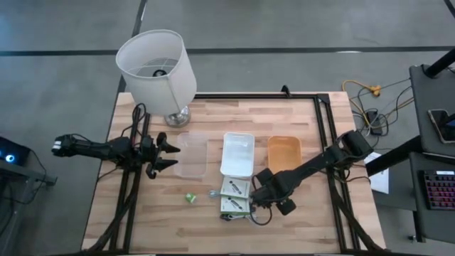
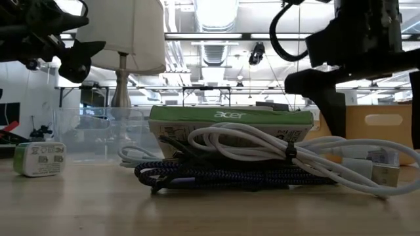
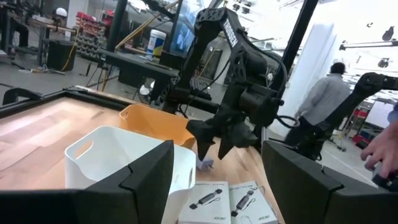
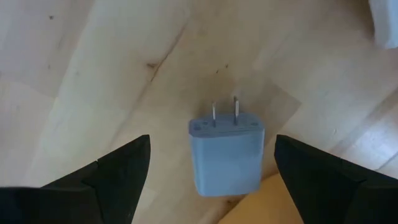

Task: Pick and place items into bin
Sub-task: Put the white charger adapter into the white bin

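The right gripper (image 4: 211, 171) hangs with its fingers (image 4: 118, 171) spread wide apart and empty, straddling a grey-blue plug cube (image 4: 227, 155) that lies on the bare counter (image 4: 81, 68) with its two metal prongs pointing away from the wrist. In the high view this gripper (image 1: 264, 192) sits just beside the white packets (image 1: 234, 195), near the front edge of the orange bin (image 1: 284, 153).

The main risk is a poor grip. The cube looks smooth and rounded at the corners, so fingers closing off-centre could squeeze it out sideways or tip it over. Closing too high could catch only its top edge and drop it on the way to a bin.

A second risk is the clutter. The low view shows a white cable (image 2: 295, 147) and a dark braided cable (image 2: 216, 176) coiled against the packets; a low sweep of the arm could snag a loop and drag the whole pile.

The white bin (image 1: 238, 153) and clear bin (image 1: 192, 155) stand close by, so a wide swing might knock them.

The left gripper (image 1: 165, 155) waits at the clear bin's outer side, fingers apart and empty, near the lamp (image 1: 156, 67). A green piece (image 1: 190, 198) lies loose on the counter.
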`<move>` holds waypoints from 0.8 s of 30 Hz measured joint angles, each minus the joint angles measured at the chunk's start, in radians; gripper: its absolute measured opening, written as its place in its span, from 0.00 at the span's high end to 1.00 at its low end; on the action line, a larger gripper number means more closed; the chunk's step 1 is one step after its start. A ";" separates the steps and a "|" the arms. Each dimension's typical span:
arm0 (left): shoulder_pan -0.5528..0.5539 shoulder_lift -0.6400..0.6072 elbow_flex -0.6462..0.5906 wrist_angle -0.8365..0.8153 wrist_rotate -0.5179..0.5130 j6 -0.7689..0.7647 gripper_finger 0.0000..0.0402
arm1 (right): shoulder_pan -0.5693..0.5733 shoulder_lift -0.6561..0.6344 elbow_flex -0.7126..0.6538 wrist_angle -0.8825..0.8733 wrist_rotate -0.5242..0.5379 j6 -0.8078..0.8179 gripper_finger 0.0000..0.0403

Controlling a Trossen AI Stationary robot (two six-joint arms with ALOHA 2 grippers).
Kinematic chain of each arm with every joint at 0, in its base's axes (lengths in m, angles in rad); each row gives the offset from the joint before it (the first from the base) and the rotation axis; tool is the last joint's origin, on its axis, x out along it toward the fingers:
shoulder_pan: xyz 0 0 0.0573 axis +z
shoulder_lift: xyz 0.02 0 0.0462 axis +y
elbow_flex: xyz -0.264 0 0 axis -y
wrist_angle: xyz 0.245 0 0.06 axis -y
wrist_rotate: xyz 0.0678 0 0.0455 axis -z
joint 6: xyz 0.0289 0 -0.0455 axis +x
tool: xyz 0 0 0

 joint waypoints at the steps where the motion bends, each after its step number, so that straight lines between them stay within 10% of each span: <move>1: 0.000 -0.001 0.000 0.000 0.000 0.000 0.43 | 0.000 0.000 -0.003 0.010 0.001 0.000 0.19; 24: 0.000 -0.001 0.000 0.000 0.000 0.000 0.43 | 0.000 0.000 -0.087 0.059 0.069 -0.029 0.20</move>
